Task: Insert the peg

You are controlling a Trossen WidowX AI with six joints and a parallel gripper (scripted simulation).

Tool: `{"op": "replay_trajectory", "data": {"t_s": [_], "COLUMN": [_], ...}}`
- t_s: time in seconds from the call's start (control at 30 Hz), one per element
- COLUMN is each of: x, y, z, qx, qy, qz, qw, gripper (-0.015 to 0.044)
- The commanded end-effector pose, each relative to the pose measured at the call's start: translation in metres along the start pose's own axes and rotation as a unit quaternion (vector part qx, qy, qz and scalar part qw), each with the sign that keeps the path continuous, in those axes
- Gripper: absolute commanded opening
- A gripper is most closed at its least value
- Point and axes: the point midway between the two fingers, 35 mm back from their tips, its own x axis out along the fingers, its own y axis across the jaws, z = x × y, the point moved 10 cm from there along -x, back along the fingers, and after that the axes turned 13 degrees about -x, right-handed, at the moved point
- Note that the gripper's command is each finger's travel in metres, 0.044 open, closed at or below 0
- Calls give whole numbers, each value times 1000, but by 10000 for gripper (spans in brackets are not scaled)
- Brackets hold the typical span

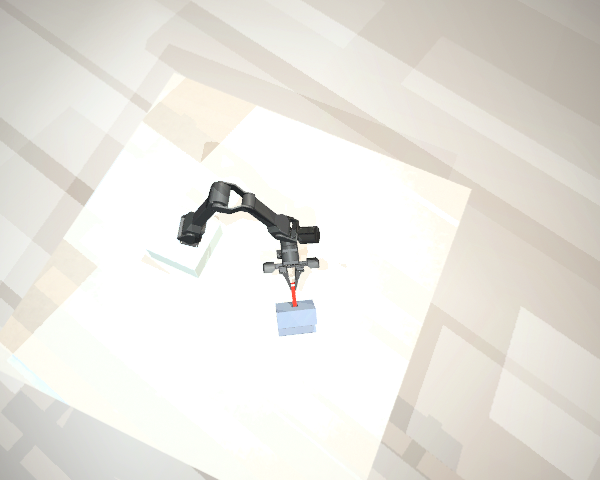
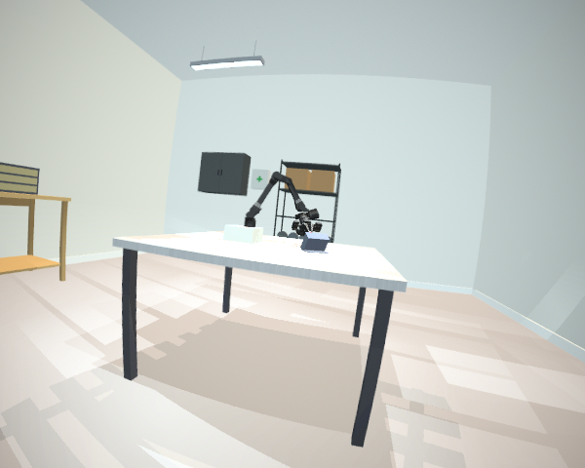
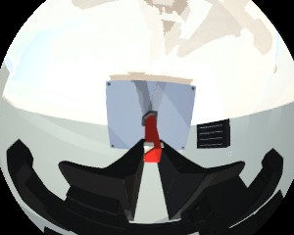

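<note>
A red peg (image 1: 294,297) (image 3: 151,131) is held by its upper end between the fingertips of my gripper (image 1: 292,285) (image 3: 152,149), which is shut on it. The peg slants from the fingertips toward the blue-grey sloped panel block (image 1: 296,317) (image 2: 315,243) (image 3: 123,110). Its lower end is at the dark hole (image 3: 149,116) in the panel's face, and the far tip covers part of the hole. How deep the tip sits is hard to tell. Much of the peg stands outside the face, with the fingers clear of the panel.
A pale box (image 1: 179,258) (image 2: 243,233) stands beside the arm's base on the white table (image 1: 341,372) (image 2: 262,259). In the wrist view a black slatted object (image 3: 213,133) shows to the right beyond the panel.
</note>
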Motion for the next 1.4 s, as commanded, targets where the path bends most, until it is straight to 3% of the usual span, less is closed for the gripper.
{"op": "replay_trajectory", "data": {"t_s": [0.0,1.37], "x": [2,23], "y": [0,0], "z": [1,1], "qx": [-3,-3], "qy": [-2,-1], "qz": [-1,-1], "qw": [1000,1000], "gripper": [0,0]}}
